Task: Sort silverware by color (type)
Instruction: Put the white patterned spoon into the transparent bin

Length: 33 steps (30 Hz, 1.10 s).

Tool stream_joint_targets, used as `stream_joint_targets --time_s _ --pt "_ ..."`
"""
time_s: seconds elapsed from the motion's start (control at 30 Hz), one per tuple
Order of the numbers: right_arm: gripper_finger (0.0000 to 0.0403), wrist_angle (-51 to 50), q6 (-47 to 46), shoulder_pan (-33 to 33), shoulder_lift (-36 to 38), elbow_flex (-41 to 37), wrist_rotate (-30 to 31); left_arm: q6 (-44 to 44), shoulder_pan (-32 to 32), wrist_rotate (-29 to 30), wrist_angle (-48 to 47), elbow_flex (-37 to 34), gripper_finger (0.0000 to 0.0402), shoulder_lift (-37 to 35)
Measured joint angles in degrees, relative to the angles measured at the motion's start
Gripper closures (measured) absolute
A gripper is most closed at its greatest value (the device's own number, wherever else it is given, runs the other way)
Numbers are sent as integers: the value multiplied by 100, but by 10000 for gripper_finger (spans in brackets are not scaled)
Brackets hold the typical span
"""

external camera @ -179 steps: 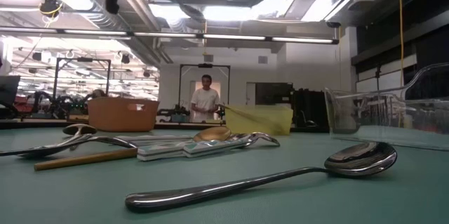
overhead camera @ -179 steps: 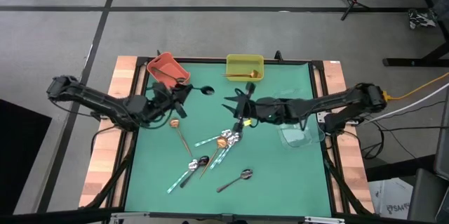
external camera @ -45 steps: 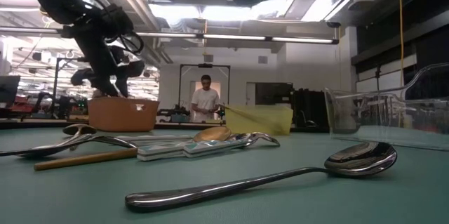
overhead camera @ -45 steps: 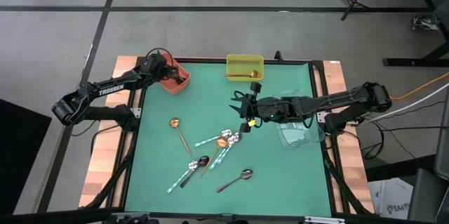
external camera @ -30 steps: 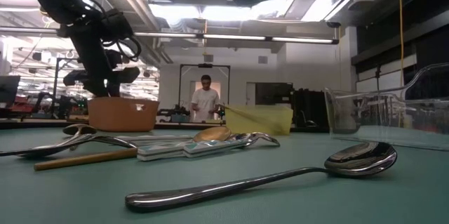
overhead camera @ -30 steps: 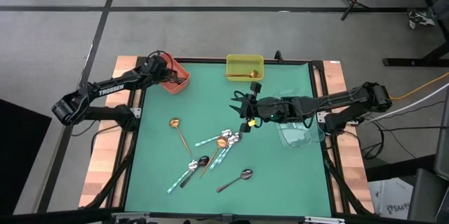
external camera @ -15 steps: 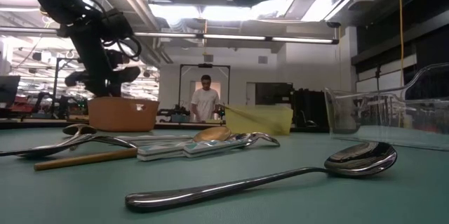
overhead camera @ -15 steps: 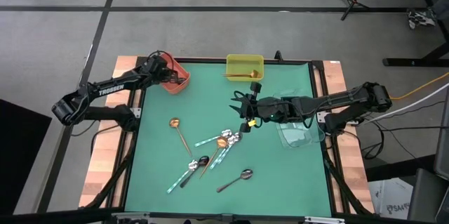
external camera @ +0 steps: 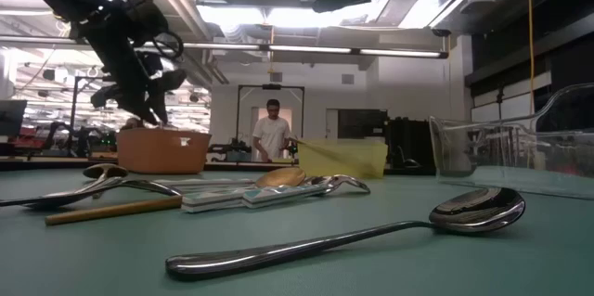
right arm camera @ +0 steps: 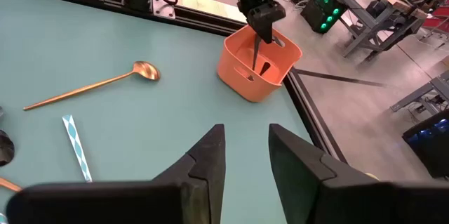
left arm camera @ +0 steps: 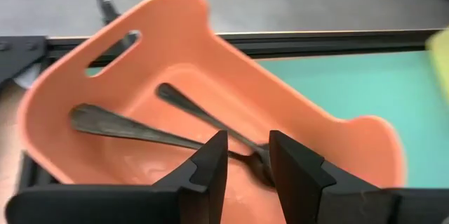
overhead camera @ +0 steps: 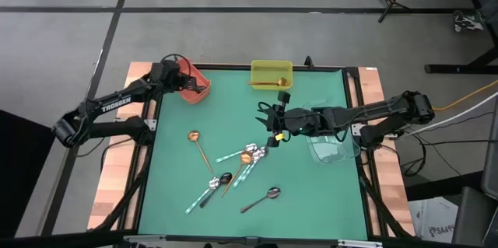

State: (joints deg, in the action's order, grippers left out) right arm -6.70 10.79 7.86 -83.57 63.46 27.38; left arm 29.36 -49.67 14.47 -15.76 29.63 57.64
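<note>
A: Where is the left gripper (overhead camera: 189, 83)?

B: Upper left of the high view, over the orange bin (overhead camera: 195, 92) at the bench's (overhead camera: 311, 201) far left corner. In its own wrist view the two fingers (left arm camera: 210, 164) stand a little apart with nothing between them, and two dark spoons (left arm camera: 175, 122) lie crossed on the bin's floor below. In the low view it hangs just above the bin's rim, at left.

A: And the right gripper (overhead camera: 270, 118)?

B: Right of centre in the high view, above the green mat, near the upper end of the spoon cluster. Its fingers (right arm camera: 207, 161) are parted in the wrist view and hold nothing.

A: The rest of the silverware?

B: One gold spoon (overhead camera: 198, 145) lies alone, left of centre, bowl toward the bins. Below the right gripper a tangle sits mid-frame: silver spoons (overhead camera: 257, 151), a copper-coloured bowl (overhead camera: 247, 157), pale blue-patterned handles (overhead camera: 243, 174) and a dark spoon (overhead camera: 222, 179). One silver spoon (overhead camera: 262, 199) lies apart, lower centre; it is the big one in the low view's foreground. A gold spoon (overhead camera: 268, 85) rests in the yellow bin (overhead camera: 271, 66), top centre.

A: Anything else?

B: A clear bin (overhead camera: 331, 148) sits at the right of the mat. A person (external camera: 272, 132) stands in the room behind.
</note>
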Motion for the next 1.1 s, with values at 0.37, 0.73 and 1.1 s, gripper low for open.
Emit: stream_joint_targets --time_s 0.37,0.73,1.1 --pt "299 4 -1 -2 0 0 0 -154 943 -808 702 0 302 -270" --pt "299 7 0 -2 0 0 1 -159 2398 -821 1200 0 302 -258" --pt "299 9 0 0 0 0 0 -139 3799 -821 1199 0 302 -253"
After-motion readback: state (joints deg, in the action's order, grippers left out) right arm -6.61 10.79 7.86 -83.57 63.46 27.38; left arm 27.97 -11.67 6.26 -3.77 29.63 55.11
